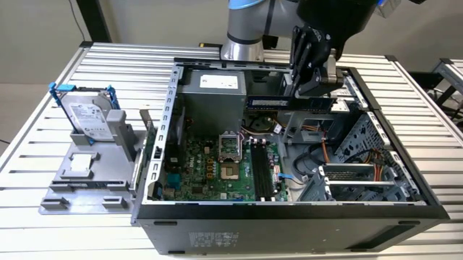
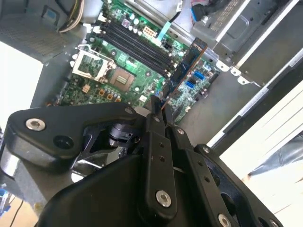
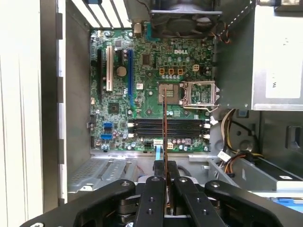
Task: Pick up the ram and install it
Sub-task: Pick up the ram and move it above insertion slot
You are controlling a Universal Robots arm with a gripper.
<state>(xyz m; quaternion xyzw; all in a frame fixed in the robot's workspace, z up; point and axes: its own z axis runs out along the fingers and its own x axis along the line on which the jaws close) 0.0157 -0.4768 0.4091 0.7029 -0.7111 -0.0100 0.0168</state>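
The ram [image 1: 288, 103] is a long dark stick with small chips, held level in the air above the open computer case [image 1: 170, 108]. My gripper [image 1: 313, 96] is shut on it near the middle of its length. In the second wrist view the ram [image 2: 185, 67] sticks out from my gripper [image 2: 159, 109] over the green motherboard [image 2: 94, 85]. The first wrist view shows the ram [image 3: 164, 124] edge-on, running out from my gripper [image 3: 165, 166] and crossing above the black memory slots [image 3: 189, 126]. Those memory slots [image 1: 262, 174] lie well below the stick.
A silver hard drive [image 1: 90, 120] in a blue bracket stands on a grey holder [image 1: 87, 184] at the exterior view's left, on the slatted table [image 1: 43, 135]. Inside the case are a grey power supply [image 1: 213, 89], the CPU socket [image 3: 199, 93], loose cables [image 1: 326, 151] and a drive cage [image 1: 358, 181].
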